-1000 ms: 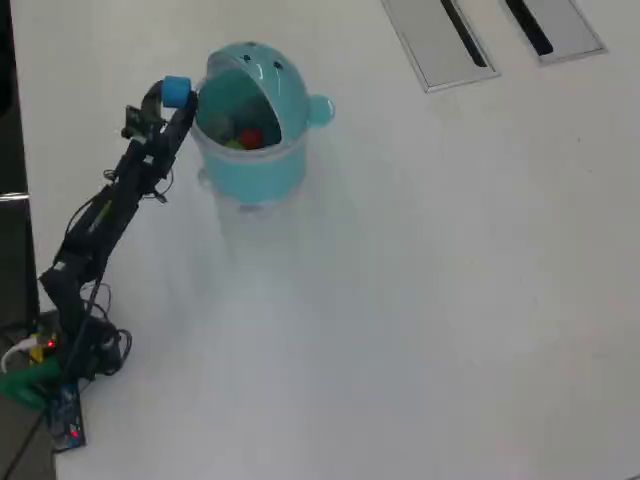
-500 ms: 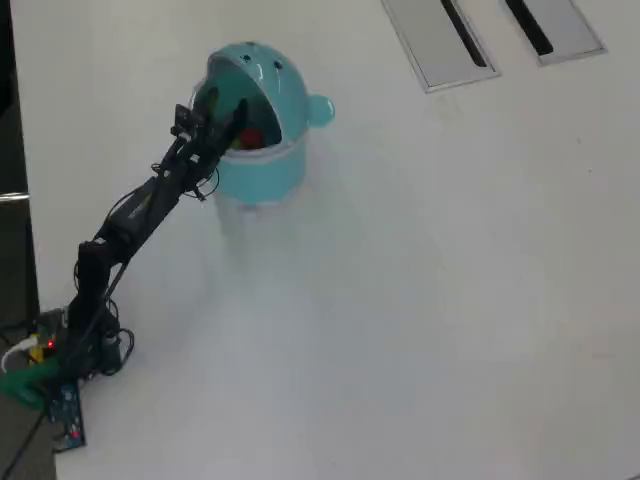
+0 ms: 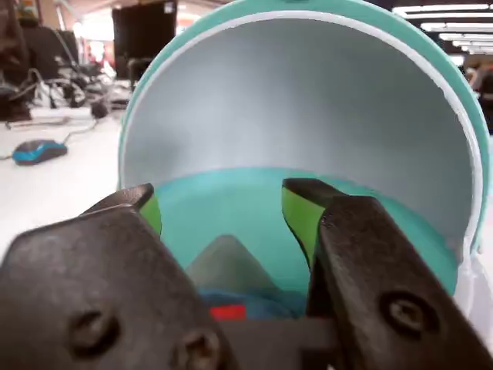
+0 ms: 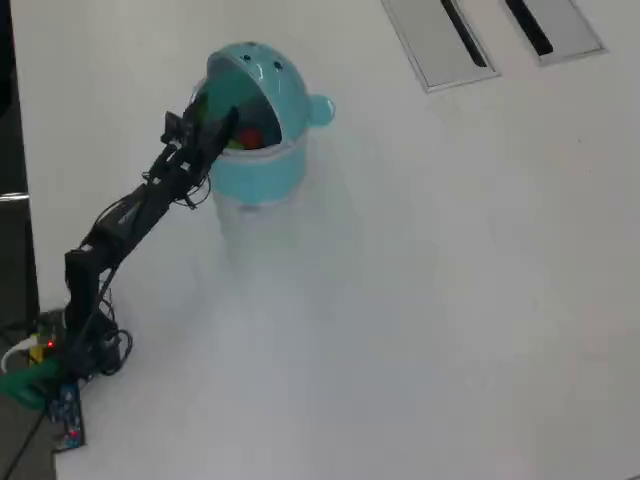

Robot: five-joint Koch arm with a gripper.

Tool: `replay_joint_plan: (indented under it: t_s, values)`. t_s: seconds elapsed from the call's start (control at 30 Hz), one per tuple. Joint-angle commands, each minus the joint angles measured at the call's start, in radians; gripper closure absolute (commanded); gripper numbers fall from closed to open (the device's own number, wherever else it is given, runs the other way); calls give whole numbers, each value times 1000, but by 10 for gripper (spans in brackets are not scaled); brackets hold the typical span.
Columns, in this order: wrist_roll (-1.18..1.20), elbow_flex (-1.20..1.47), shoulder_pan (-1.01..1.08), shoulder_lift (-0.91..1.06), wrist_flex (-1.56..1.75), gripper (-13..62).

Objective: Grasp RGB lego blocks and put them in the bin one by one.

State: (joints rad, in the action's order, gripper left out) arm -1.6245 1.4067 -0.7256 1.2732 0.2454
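Observation:
The turquoise whale-shaped bin (image 4: pixel 270 80) stands at the upper left of the white table. My gripper (image 4: pixel 215 112) reaches into its mouth from the left. In the wrist view the bin's hood (image 3: pixel 308 92) fills the frame. My gripper (image 3: pixel 222 202) stands open there, and nothing sits between its green-padded fingers (image 3: pixel 299 212). Low between them, on the bin's floor, lie a blue block (image 3: pixel 254 299) and a red block (image 3: pixel 228 311). From overhead the red block (image 4: pixel 251 137) and a green block (image 4: pixel 234 146) show inside the bin.
Two grey slotted panels (image 4: pixel 440 40) (image 4: pixel 555 25) lie in the table at the top right. The arm's base and wiring (image 4: pixel 50 365) sit at the lower left by the table's edge. A blue mouse (image 3: pixel 35 150) lies on a desk behind.
A second ago my gripper held the blue block just left of the bin. It swung over the opening and let go. The blue block now lies inside and the jaws are open.

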Motion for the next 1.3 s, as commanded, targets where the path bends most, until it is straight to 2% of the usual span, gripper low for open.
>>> replay_joint_plan:
  t_s: [0.0, 0.67, 1.27]
  values:
    - [-17, 6, -2, 109, 92, 202]
    - [-40, 565, 2, 683, 244, 205]
    - [5, 899, 12, 1045, 216, 204]
